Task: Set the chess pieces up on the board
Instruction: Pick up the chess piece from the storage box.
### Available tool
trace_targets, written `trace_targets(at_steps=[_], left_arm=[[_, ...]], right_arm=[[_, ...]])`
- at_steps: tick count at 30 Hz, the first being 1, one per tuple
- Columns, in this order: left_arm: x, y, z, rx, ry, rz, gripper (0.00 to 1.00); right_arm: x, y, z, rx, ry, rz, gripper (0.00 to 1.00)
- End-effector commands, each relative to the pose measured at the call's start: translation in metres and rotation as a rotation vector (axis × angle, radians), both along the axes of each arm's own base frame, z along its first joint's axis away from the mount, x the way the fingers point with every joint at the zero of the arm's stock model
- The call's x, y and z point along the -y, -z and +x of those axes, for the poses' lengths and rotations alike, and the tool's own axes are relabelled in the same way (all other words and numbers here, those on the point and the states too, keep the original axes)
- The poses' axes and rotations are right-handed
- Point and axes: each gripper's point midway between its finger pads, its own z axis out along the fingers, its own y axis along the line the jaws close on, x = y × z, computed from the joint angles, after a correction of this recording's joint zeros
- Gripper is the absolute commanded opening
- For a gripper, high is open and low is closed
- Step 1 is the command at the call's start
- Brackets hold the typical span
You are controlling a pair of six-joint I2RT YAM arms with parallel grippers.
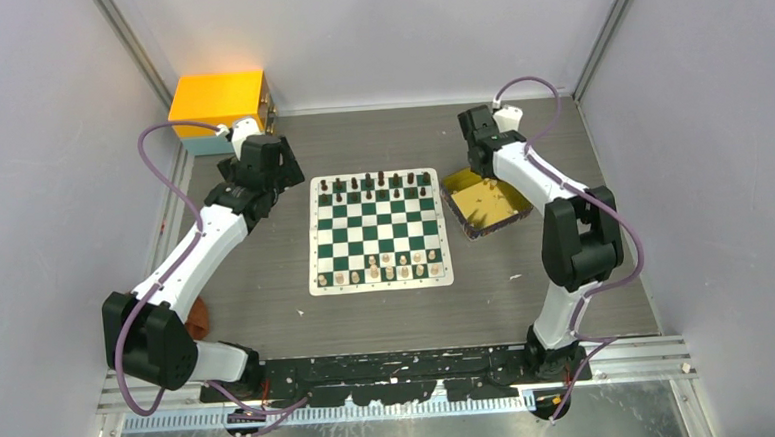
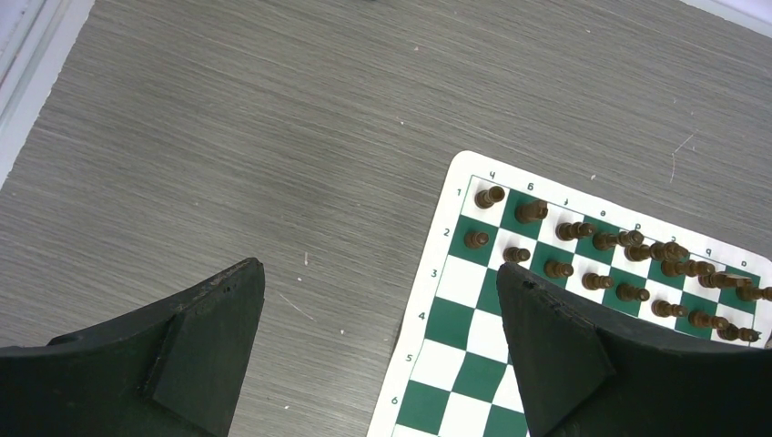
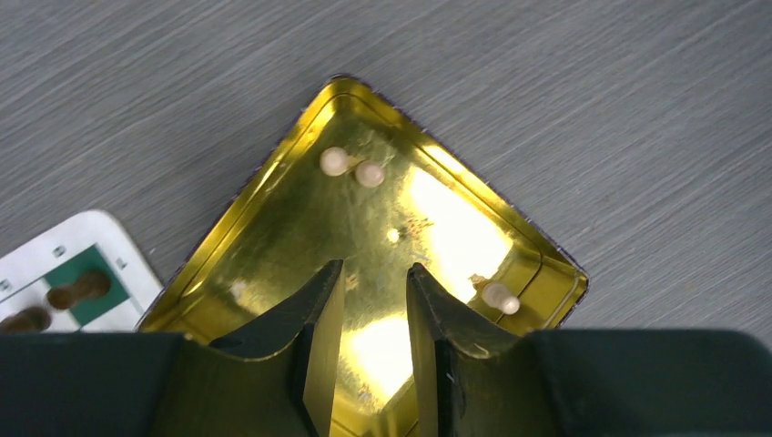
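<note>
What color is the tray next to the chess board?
The tray is shiny gold inside. The right wrist view shows it best.

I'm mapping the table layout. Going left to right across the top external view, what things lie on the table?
In order: yellow-orange rectangular box → green-and-white checked chess board mat → shiny gold rectangular tray.

The white-and-black left arm (image 1: pixel 190 254) stretches forward from a sharply folded elbow. Its black two-finger left gripper (image 2: pixel 378 273) points down, jaws spread wide and empty. The white-and-black right arm (image 1: pixel 552 185) also reaches forward. Its black right gripper (image 3: pixel 375 269) points down, jaws narrowly parted, gripping nothing.
</note>
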Motion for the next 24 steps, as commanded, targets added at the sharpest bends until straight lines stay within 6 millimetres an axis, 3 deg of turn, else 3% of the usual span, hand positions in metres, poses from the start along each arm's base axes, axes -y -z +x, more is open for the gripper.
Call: trace_targets(at_steps=[1, 5, 14, 24], left_arm=[[0.001, -0.021, 0.011, 0.066, -0.011, -0.020, 0.98], [0.001, -0.023, 0.013, 0.067, -0.009, -0.020, 0.98], [0.001, -0.021, 0.014, 0.060, -0.006, -0.013, 0.99], [0.000, -0.018, 0.014, 0.052, -0.005, 0.000, 0.98]], right_arm=[[0.015, 0.011, 0.008, 0.012, 0.076, 0.048, 0.37], [0.025, 0.024, 0.011, -0.007, 0.101, 0.072, 0.37], [0.026, 0.041, 0.024, -0.023, 0.106, 0.094, 0.37], [0.030, 0.047, 0.034, -0.020, 0.110, 0.101, 0.37]])
